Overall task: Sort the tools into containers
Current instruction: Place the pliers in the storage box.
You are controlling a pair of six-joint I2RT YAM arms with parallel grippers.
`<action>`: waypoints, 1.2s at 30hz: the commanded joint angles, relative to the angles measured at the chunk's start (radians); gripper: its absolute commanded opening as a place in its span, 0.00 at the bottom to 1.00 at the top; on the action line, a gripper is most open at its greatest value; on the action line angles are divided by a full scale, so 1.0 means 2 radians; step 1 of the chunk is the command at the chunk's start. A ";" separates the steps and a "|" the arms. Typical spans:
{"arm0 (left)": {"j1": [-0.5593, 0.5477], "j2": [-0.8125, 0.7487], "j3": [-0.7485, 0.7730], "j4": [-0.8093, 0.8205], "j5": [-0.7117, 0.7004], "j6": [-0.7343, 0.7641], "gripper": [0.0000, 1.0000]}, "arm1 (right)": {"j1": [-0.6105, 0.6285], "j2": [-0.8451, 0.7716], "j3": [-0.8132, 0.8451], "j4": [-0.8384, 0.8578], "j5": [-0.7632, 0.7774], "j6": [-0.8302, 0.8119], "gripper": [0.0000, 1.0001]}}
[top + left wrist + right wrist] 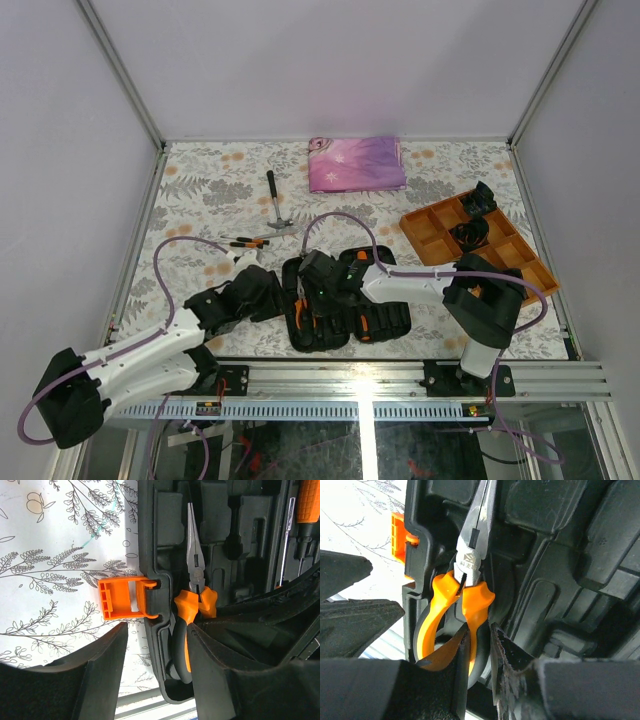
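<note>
Orange-handled pliers (470,575) within the right gripper (479,632), inside the black case (550,585)

The stamp on the pliers (468,567) is illegible.

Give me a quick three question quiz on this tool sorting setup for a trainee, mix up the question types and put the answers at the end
1. Which gripper is closed on a handle of the pliers in the tool case?
2. The hammer lies: A, inside the case; B, on the table beyond the case; C, in the orange tray.
3. True or false: the left gripper is shut on the orange latch.

Key: 1, the right gripper. 2, B. 3, false: its jaws stand open, astride the case wall.
</note>
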 commanded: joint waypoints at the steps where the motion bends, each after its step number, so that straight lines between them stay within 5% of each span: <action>1: 0.000 0.006 0.022 0.006 -0.014 0.015 0.50 | 0.007 0.001 0.024 -0.017 0.023 0.007 0.00; 25: 0.000 0.005 0.021 0.000 -0.019 -0.005 0.64 | 0.008 -0.013 0.019 0.024 0.018 -0.007 0.35; 36: 0.000 0.022 0.018 0.016 -0.011 -0.002 0.64 | 0.008 -0.041 0.006 0.026 0.035 -0.007 0.42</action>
